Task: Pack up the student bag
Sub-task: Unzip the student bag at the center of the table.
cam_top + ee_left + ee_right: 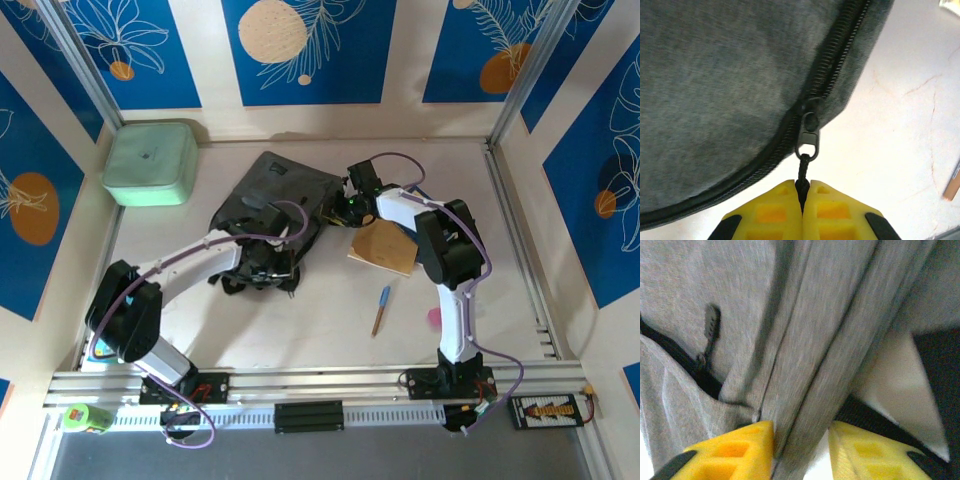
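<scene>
Left hand [802,197] pinches the zip cord [803,172] of the soft dark grey fabric backpack [715,75], track running ahead; grip of right hand [800,435] unclear.

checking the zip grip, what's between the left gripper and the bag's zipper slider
Left wrist view: a black cord, pinched by the left gripper, runs up to the slider's metal pull tab on the student bag.
</scene>
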